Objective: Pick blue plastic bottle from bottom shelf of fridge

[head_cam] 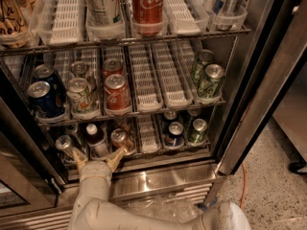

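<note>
The fridge (268, 80) stands open, steel-framed, with wire racks. On the bottom shelf (146, 138), at the left, stands the blue plastic bottle (97, 140), small and dark with a white cap. My gripper (98, 156) is right in front of it, low at the shelf's front edge, open. Its two tan fingers (116, 157) spread to either side of the bottle's base. I cannot tell whether they touch it. The white arm runs down to the bottom of the view.
A silver-topped can (64, 143) stands left of the bottle and a brownish can (121, 139) right of it. Dark and green cans (184, 131) sit further right. The rack above holds blue, pale, red and green cans. The shiny sill (163, 178) lies below.
</note>
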Robot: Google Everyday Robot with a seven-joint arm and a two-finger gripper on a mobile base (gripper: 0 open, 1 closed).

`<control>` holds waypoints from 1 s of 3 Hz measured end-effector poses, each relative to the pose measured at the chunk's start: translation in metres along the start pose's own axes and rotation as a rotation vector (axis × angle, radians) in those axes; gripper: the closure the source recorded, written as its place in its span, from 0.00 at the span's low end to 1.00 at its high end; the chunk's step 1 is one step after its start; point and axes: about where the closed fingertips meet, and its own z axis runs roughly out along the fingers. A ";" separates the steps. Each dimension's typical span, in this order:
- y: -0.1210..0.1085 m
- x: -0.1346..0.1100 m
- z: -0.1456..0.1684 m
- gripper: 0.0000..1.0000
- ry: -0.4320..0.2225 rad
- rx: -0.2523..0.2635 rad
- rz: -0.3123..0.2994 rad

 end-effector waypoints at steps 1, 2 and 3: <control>0.000 0.000 0.000 0.19 0.000 0.000 0.000; 0.000 0.000 0.000 0.31 0.000 0.000 0.000; 0.003 -0.004 0.012 0.26 -0.003 0.008 -0.005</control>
